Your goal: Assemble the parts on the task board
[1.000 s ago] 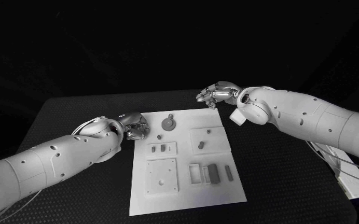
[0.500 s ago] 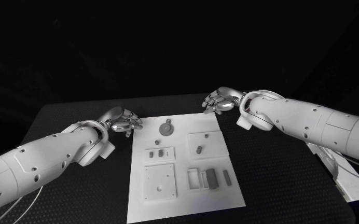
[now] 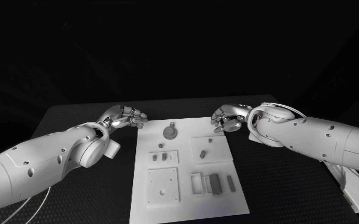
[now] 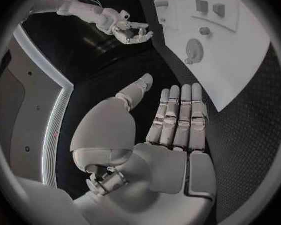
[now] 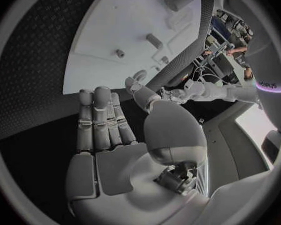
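Repositioning of both hands beside the board, nothing held.
Left hand (image 3: 125,117) has been moved to the upper-left corner of the task board (image 3: 187,203), right hand (image 3: 229,119) lowered to its upper-right edge; fingers extended, empty. Parts (image 3: 214,182) lie untouched lower centre; assembly not begun.

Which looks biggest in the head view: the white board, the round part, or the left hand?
1. The task board, by far.
2. The left hand.
3. The round part.
The hand sits slightly farther back on the table than the round part, yet looks bigger.
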